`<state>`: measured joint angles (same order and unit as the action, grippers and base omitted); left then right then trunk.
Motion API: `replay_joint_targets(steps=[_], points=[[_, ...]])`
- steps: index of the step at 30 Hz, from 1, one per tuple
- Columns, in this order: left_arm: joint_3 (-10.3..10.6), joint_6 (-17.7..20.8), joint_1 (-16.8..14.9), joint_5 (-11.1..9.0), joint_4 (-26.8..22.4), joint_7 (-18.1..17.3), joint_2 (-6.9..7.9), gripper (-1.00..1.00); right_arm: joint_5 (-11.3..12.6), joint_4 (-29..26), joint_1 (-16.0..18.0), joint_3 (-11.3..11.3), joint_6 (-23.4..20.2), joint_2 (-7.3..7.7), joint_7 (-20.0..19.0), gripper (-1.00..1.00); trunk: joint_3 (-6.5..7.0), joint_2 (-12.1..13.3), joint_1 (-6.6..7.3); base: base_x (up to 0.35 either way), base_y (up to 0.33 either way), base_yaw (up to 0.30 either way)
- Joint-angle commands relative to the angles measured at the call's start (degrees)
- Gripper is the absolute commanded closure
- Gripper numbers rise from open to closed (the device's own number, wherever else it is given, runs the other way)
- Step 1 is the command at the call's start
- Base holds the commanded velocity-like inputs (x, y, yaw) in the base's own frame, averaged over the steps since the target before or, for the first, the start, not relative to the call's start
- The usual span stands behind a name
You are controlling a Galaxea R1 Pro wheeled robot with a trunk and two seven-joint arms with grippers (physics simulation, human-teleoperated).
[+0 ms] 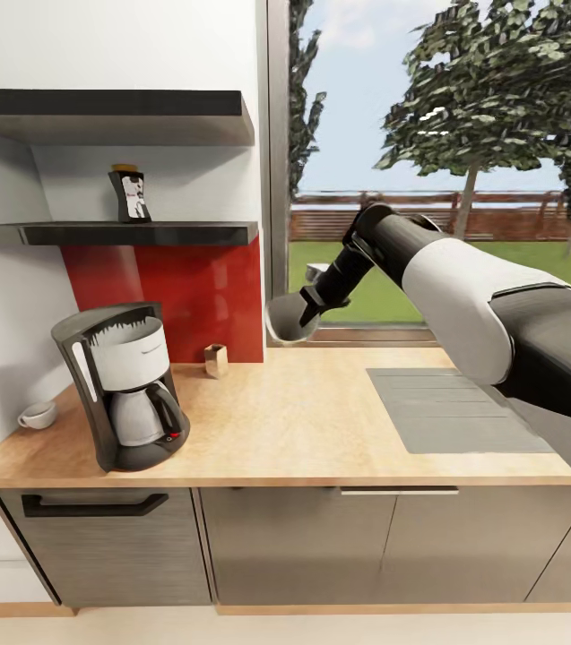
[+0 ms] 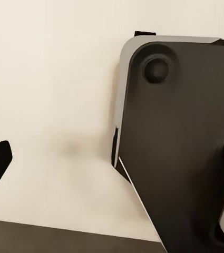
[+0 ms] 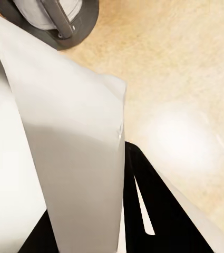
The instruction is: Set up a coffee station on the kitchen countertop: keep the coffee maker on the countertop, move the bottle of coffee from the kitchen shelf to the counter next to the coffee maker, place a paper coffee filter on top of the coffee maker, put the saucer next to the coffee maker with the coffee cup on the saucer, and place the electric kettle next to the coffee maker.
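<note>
Step, by my read: paper filter to coffee maker. Right pincer point(image 1: 307, 313) closed on thin grey-white paper coffee filter point(image 1: 283, 324), held above light wood-tone counter point(image 1: 321, 421) nr window.

Next move needs: carry over to tall black drip coffee maker w/ white-grey housing point(image 1: 125, 394), lower on top.

Small dark waisted coffee bottle point(image 1: 130, 194) on black shelf point(image 1: 115, 235). Small white cup point(image 1: 38, 415) beside maker.

Left pincer: open, empty.

Room: red splashback, garden outside.

- The right gripper point(image 1: 307, 309) holds a filter point(image 1: 285, 322) above the countertop point(image 1: 321, 421).
- The coffee maker point(image 1: 124, 394) stands left of it, lower.
- The cup point(image 1: 38, 415) is further left.
- The bottle point(image 1: 130, 193) is on the shelf point(image 1: 115, 234), up-left.
</note>
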<state>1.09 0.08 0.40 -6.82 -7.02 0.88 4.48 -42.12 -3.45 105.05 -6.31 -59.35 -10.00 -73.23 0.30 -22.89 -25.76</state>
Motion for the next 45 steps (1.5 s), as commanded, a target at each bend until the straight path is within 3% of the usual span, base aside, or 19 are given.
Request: replay_joint_targets(steps=[1,8,21,45], points=[[0.12,0.01,0.04,-0.57,-0.09,0.09,0.00,-1.00,0.01,-0.36,-0.02,-0.42,-0.65,0.00,-0.56,1.00,-0.01,-0.02,-0.02,0.000,0.000,0.000],[0.09,0.01,0.04,-0.57,-0.09,0.09,0.07,-1.00,0.11,-0.86,-0.02,-0.28,-0.65,0.00,-5.84,1.00,-0.01,-0.02,-0.02,0.000,0.000,0.000],[0.07,0.05,0.04,-0.81,-0.01,0.26,0.38,-1.00,0.11,-5.85,-0.02,-0.28,-0.65,0.00,-6.21,1.00,-0.01,-0.02,-0.02,0.000,0.081,0.015],[-0.01,0.16,0.04,-0.92,0.00,0.64,0.58,-1.00,0.11,-6.06,-0.02,-0.22,-0.65,0.00,-6.22,1.00,-1.38,-0.02,-0.02,0.000,0.014,0.210]])
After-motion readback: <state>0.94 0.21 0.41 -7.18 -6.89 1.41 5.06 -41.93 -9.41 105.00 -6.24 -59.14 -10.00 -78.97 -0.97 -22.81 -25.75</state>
